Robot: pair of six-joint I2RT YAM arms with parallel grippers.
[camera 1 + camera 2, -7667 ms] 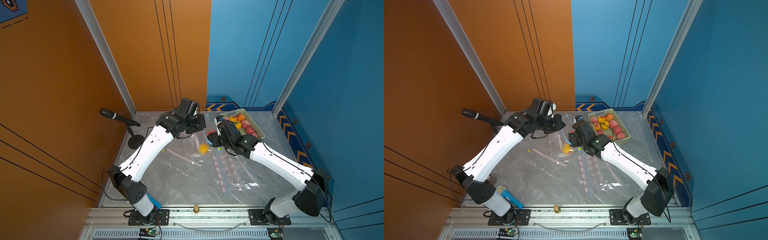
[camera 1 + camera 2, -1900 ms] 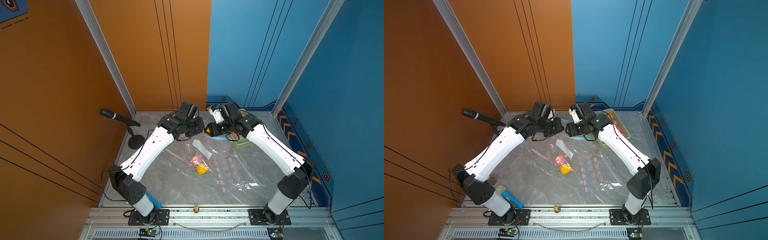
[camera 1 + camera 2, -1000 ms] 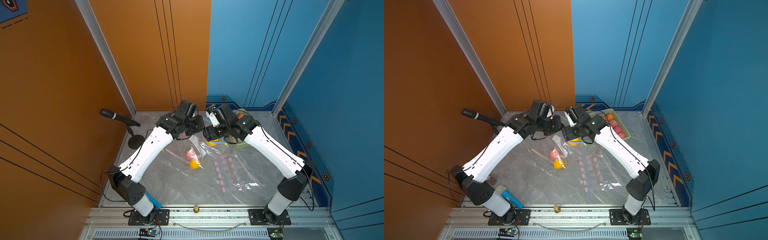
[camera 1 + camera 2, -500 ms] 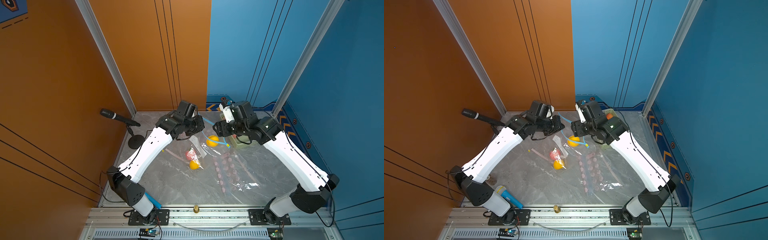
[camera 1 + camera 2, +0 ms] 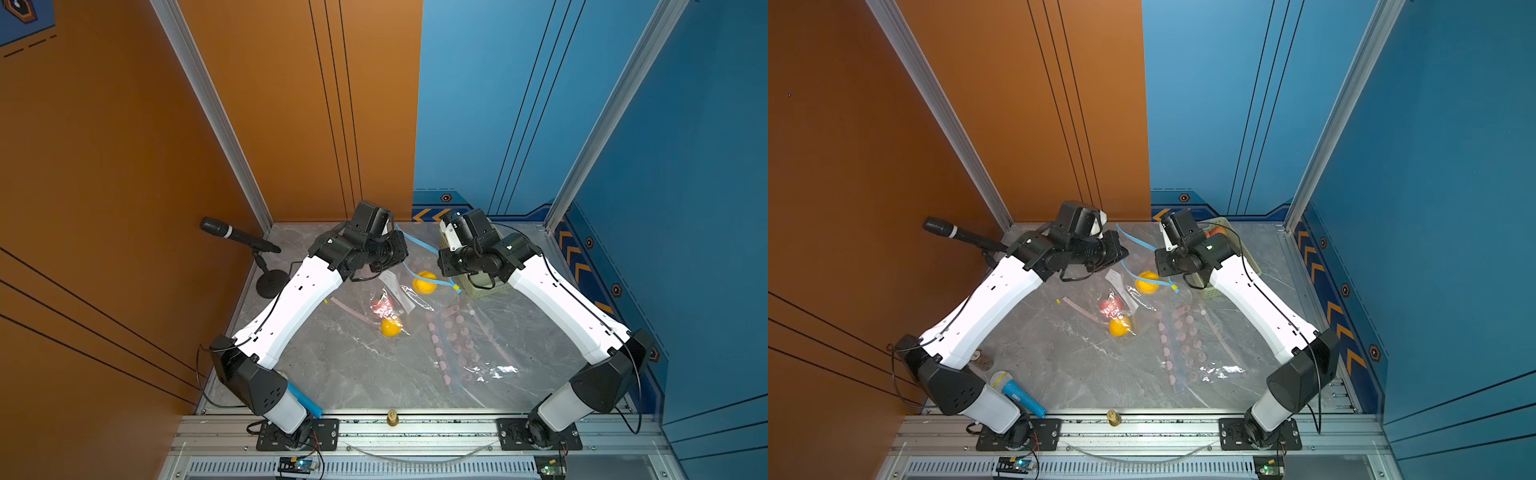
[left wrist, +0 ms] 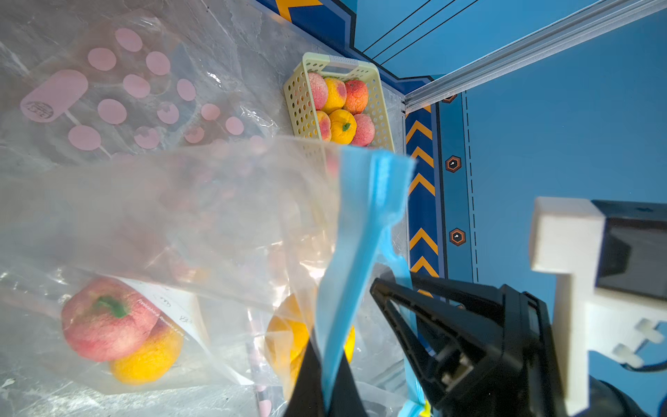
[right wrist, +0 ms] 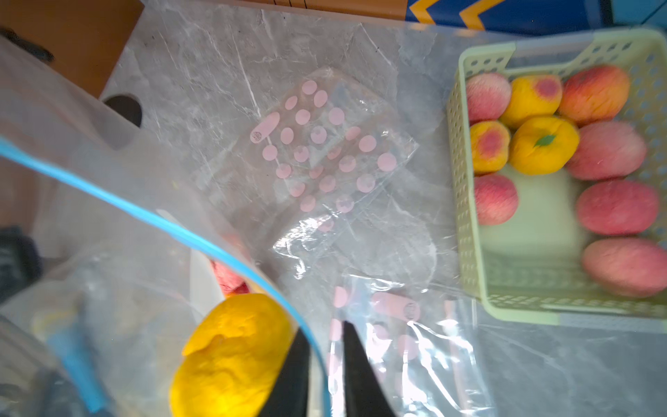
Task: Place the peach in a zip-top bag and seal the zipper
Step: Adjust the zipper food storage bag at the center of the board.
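Left wrist view gave me the clearest look: the left gripper (image 6: 326, 372) was pinching the ribbed blue zipper strip of the zip-top bag (image 6: 216, 216), whose clear film was soft, creased and glossy. From the right wrist camera, the right gripper (image 7: 321, 346) had its black fingers drawn close on either side of that same blue rim, nipping it.

The peach (image 7: 231, 353), round, yellow and matte with a pebbly skin, sat inside the bag just under the zipper, above the grey veined marble table (image 5: 332, 374). About half a second before, it had already shown by the zipper.

Lower down, under clear film, a red peach (image 5: 382, 305) and a second yellow peach (image 5: 390, 328) lay about where they had been then; I could not tell whether they shared the held bag. Flat pink-dotted bags (image 5: 453, 332) were spread beside them. The pale perforated plastic basket (image 7: 465, 216) held a heap of loose peaches (image 7: 545, 144) in pink, orange and yellow.
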